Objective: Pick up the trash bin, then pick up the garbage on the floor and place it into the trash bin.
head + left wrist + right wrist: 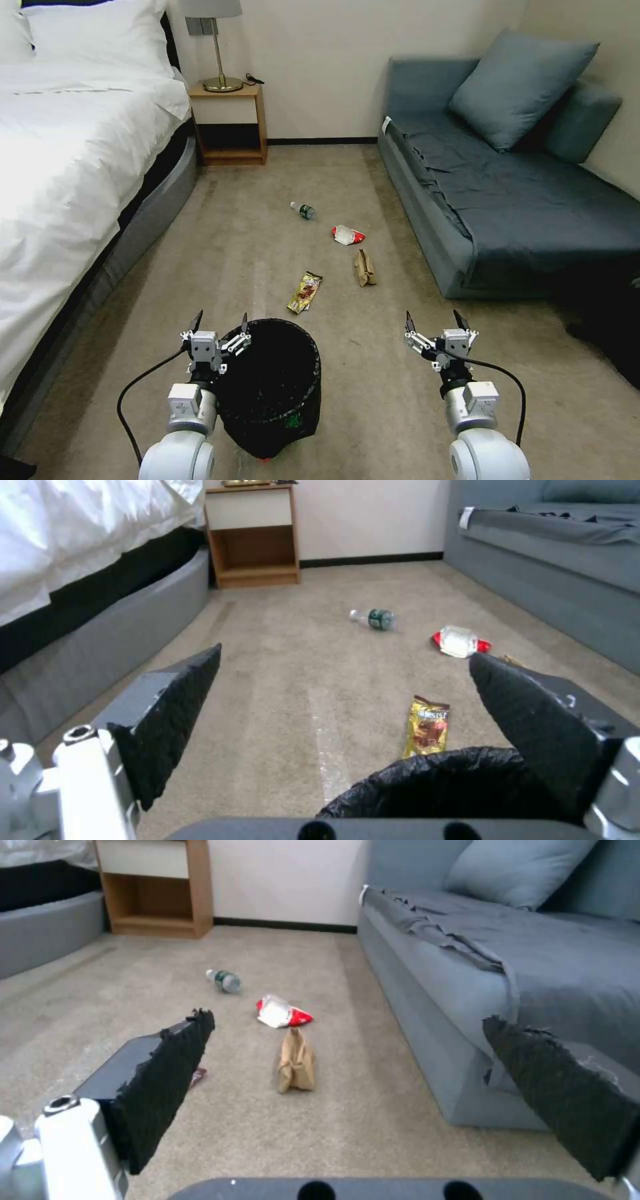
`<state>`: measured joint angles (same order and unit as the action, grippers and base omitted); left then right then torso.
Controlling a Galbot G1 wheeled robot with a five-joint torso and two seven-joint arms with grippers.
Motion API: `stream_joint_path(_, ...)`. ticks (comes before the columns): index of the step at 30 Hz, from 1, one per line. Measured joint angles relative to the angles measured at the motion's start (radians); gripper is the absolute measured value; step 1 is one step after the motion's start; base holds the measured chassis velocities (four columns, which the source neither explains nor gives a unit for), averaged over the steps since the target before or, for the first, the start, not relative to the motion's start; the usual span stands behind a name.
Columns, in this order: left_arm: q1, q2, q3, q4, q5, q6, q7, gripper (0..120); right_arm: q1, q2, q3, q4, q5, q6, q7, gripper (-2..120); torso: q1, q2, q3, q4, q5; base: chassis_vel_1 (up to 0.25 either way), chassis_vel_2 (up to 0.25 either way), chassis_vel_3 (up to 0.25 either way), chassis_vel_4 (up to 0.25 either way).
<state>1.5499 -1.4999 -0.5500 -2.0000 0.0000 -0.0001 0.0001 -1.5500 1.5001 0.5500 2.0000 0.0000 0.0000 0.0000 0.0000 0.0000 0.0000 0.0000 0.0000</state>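
The black trash bin point(270, 387) with its glossy liner stands upright on the carpet just ahead of me. My left gripper point(221, 320) is open at the bin's left rim, one finger above the rim point(440, 785) and the other outside it. My right gripper point(433, 319) hangs open over bare carpet to the right of the bin. The garbage lies beyond the bin: a gold-brown snack wrapper point(305, 292), a crumpled brown paper bag point(364, 268), a red-and-white wrapper point(348, 235) and a small clear bottle point(303, 211) with a green label.
A white bed point(73, 167) runs along the left. A grey sofa point(507, 200) with a cushion lines the right. A wooden nightstand point(230, 123) with a lamp stands at the back wall. The carpet lane between bed and sofa holds the litter.
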Motion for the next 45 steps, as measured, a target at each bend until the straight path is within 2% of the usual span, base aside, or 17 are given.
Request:
stream_joint_path(38, 0.000, 0.000, 0.000, 0.000, 0.000, 0.003, -0.001, 100, 0.000, 0.001, -0.001, 0.005, 0.000, -0.004, 0.004, 100, 0.000, 0.000, 0.000, 0.0000, 0.0000, 0.000, 0.000, 0.000, 0.000)
stream_joint_path(40, 0.000, -0.003, -0.005, -0.014, -0.001, 0.026, -0.015, 100, -0.006, 0.015, -0.015, 0.059, -0.010, -0.045, 0.041, 100, 0.000, 0.000, 0.000, 0.0000, 0.0000, 0.000, 0.000, 0.000, 0.000)
stream_joint_path(42, -0.001, -0.013, -0.019, -0.057, -0.005, 0.087, -0.054, 100, -0.014, 0.034, -0.034, 0.131, -0.023, -0.100, 0.090, 100, 0.000, 0.000, 0.000, 0.0000, -0.0003, 0.000, 0.000, 0.000, 0.000)
stream_joint_path(43, -0.001, -0.013, -0.019, -0.057, -0.005, 0.087, -0.054, 100, -0.014, 0.034, -0.034, 0.131, -0.023, -0.100, 0.090, 100, 0.000, 0.000, 0.000, 0.0000, -0.0003, 0.000, 0.000, 0.000, 0.000)
stream_joint_path(45, -0.002, -0.029, -0.040, -0.123, -0.012, 0.182, -0.116, 100, -0.023, 0.053, -0.053, 0.209, -0.036, -0.157, 0.143, 100, 0.000, 0.000, 0.000, 0.0001, -0.0003, 0.000, 0.000, 0.000, 0.000)
